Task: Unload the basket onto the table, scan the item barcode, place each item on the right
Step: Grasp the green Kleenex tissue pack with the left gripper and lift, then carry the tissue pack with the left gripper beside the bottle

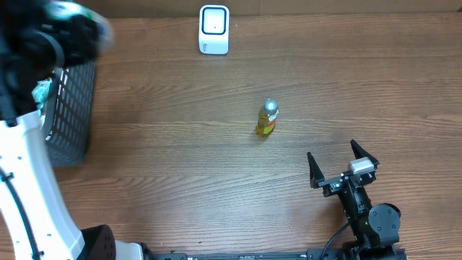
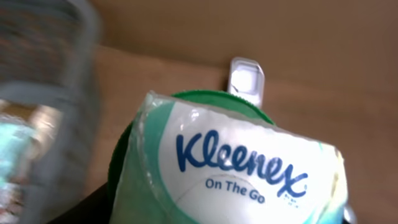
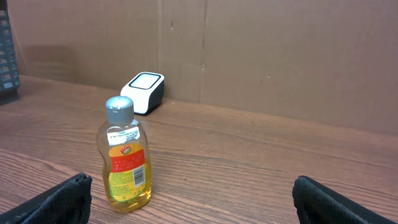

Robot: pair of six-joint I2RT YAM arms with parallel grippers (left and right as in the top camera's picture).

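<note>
Wooden table takes up pretty much everything. The next biggest thing is the dark mesh basket, sitting right under and beside the left gripper, which is up at the far left and blurry from overhead.

The right gripper is low over the table with its fingers spread wide and nothing between them.

The white scanner is well beyond the right fingers, off toward their left side, up against the cardboard wall. In the left wrist view it sits straight ahead, past whatever those fingers have got.

What they've got is the Kleenex pack, the "On The Go" kind. It fills that camera, tilted, up off the table, pinched by the left gripper. The fingers themselves are hidden behind the pack, so I can't say exactly where they grab it.

The smallest thing is a yellow bottle with a silver cap. It stands upright just ahead of the right gripper's left finger, not touching it.
</note>
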